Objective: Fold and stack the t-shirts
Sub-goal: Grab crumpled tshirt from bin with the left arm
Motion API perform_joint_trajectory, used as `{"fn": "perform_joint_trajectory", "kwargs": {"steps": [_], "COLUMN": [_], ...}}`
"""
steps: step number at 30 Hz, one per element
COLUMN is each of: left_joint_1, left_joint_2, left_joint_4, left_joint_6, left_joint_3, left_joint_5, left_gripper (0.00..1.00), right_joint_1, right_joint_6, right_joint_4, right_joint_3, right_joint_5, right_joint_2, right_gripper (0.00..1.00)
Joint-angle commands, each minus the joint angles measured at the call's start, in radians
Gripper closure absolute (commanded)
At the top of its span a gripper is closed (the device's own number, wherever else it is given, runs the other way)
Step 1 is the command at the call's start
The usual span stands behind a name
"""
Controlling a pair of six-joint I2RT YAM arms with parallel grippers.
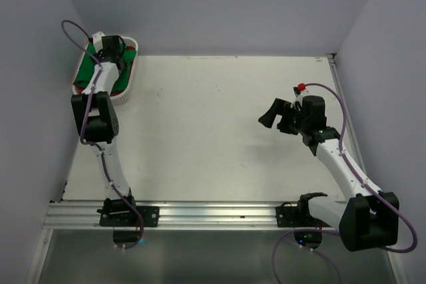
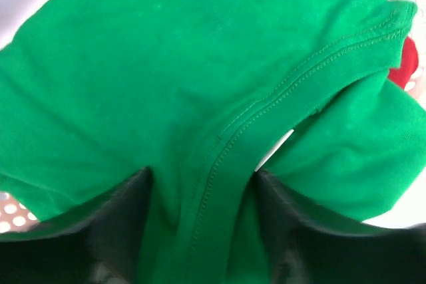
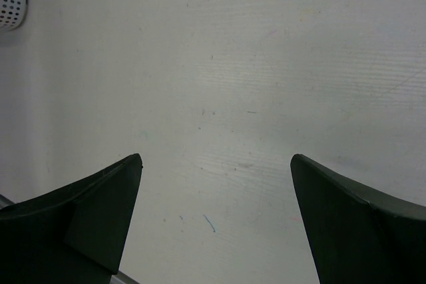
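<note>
At the far left corner of the table (image 1: 213,131) sits the white basket (image 1: 125,95), its long axis slanting from near-left to far-right, and both t-shirts lie inside it. From above, the green t-shirt (image 1: 86,71) fills most of the basket and follows that slant, though it is bunched rather than flat, so I cannot tell which end is neck and which is hem. The dark red t-shirt (image 1: 132,64) shows only as slivers along the basket's right side and near end. Reaching down into the basket from the near side, the left gripper (image 1: 110,48) is buried in the green cloth. In the left wrist view its fingers (image 2: 120,231) stand on either side of a raised ridge of the green t-shirt (image 2: 166,78), which fills the gap between them and touches both. Whether that ridge is pinched fast or merely lying between them I cannot tell. A double-stitched seam (image 2: 286,88) runs along the ridge from between the fingers up to the upper right, where a bit of the red t-shirt (image 2: 406,64) peeks out, and a small sliver of white shows just under the seam. Well apart, over the bare right half of the table, the right gripper (image 1: 276,119) hangs with its fingers (image 3: 100,217) spread wide and grasping nothing, pointing toward the left
</note>
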Motion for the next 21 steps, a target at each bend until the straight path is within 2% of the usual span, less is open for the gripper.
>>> {"fn": "perform_joint_trajectory", "kwargs": {"steps": [1, 4, 6, 13, 18, 21], "left_joint_1": [0.012, 0.012, 0.012, -0.017, -0.11, -0.182], "left_joint_2": [-0.012, -0.044, -0.067, -0.219, -0.323, -0.358], "left_joint_4": [0.004, 0.01, 0.008, 0.001, 0.008, -0.013], "left_joint_6": [0.02, 0.014, -0.001, -0.026, 0.008, 0.033], "left_joint_3": [-0.019, -0.036, -0.045, -0.048, -0.015, 0.048], "left_joint_5": [0.047, 0.035, 0.023, -0.019, -0.099, -0.088], "left_gripper": [0.57, 0.84, 0.9, 0.94, 0.94, 0.93], "right_joint_1": [0.005, 0.003, 0.003, 0.003, 0.003, 0.005], "right_joint_6": [-0.012, -0.01, -0.012, -0.009, -0.007, -0.009], "right_joint_4": [0.011, 0.019, 0.02, 0.037, 0.04, 0.043], "right_joint_3": [0.0, -0.004, -0.006, -0.009, -0.007, -0.009], "right_joint_5": [0.015, 0.017, 0.014, 0.005, 0.002, 0.0], "right_joint_2": [-0.022, -0.019, -0.015, 0.001, 0.005, 0.008], "right_gripper": [0.01, 0.01, 0.01, 0.01, 0.01, 0.01]}}
